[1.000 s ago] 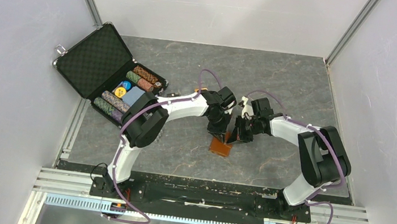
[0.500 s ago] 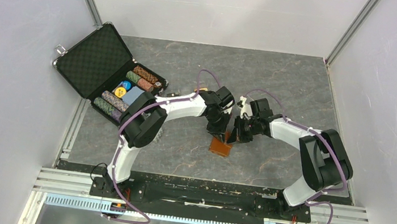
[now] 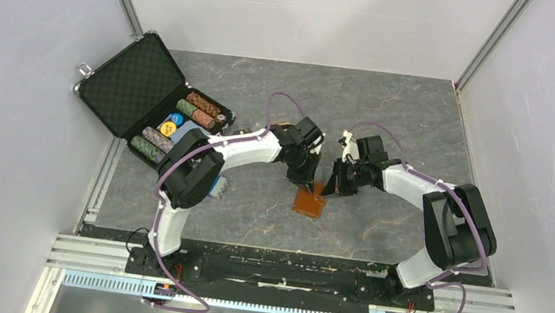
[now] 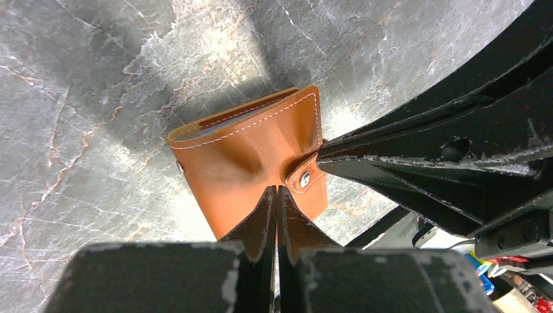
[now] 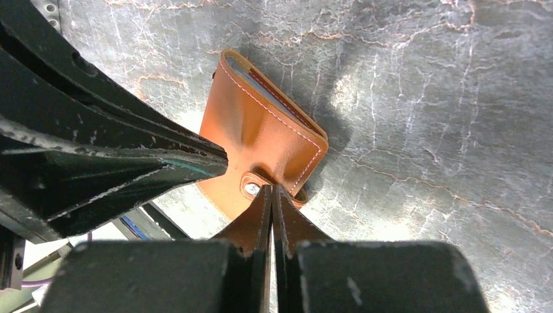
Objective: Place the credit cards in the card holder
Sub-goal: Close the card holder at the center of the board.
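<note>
Left arm (image 3: 192, 176) shifted leftward | left pincer (image 4: 277, 190), right pincer (image 5: 271, 189) together | tips on card holder (image 4: 241, 153)

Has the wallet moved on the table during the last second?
No. The wallet lies at the same spot, no nearer to the open case than before.

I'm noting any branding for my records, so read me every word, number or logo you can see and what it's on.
No text can be read in any view.
The wallet: plain leather with stitching and a snap, no stamp showing.
The chips and the two round discs in the case: any marks are too small to read.
</note>
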`<state>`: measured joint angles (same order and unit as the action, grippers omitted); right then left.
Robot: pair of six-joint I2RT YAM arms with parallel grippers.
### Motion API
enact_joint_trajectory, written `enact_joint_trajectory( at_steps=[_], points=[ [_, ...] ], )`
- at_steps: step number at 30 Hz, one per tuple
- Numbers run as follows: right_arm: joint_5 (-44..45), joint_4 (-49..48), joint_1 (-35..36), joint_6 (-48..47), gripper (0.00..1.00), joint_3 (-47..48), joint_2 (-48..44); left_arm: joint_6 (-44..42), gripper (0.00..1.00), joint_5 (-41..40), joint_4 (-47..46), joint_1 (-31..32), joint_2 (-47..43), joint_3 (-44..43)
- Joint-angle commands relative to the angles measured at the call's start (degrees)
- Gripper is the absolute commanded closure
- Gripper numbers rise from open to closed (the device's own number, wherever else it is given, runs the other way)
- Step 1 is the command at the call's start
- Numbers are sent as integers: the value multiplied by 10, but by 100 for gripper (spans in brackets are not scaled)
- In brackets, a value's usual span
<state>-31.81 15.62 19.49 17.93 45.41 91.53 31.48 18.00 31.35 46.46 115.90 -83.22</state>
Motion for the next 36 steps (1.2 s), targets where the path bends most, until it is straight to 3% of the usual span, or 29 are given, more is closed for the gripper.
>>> enact_joint_trajectory(
  at_steps=[1, 2, 5, 7, 16, 21, 24, 29, 36],
  points=[
    [-8, -16, -1, -5, 100, -2, -19, -4, 98, 13, -40, -9, -34, 16],
    [-10, -17, -1, -5, 100, -4, -17, 2, 97, 22, -48, -12, -34, 21],
    [-14, -20, -1, -5, 100, -9, -15, 18, 80, 57, -74, -22, -29, 34],
    [-20, -23, -2, -5, 100, -14, -11, 28, 76, 82, -91, -26, -20, 40],
    [-22, -24, -2, -3, 100, -28, 7, 38, 73, 158, -110, -27, 22, 34],
    [-21, -24, -1, -2, 100, -26, 14, 25, 73, 151, -74, -26, 40, 18],
    [-21, -24, -1, -3, 100, -24, 14, 14, 74, 147, -51, -24, 51, 10],
    [-21, -24, -2, -3, 100, -24, 14, 10, 97, 156, -55, -23, 51, 11],
    [-20, -23, -2, -4, 100, -17, 5, 9, 98, 152, -58, -23, 37, 7]
  ],
)
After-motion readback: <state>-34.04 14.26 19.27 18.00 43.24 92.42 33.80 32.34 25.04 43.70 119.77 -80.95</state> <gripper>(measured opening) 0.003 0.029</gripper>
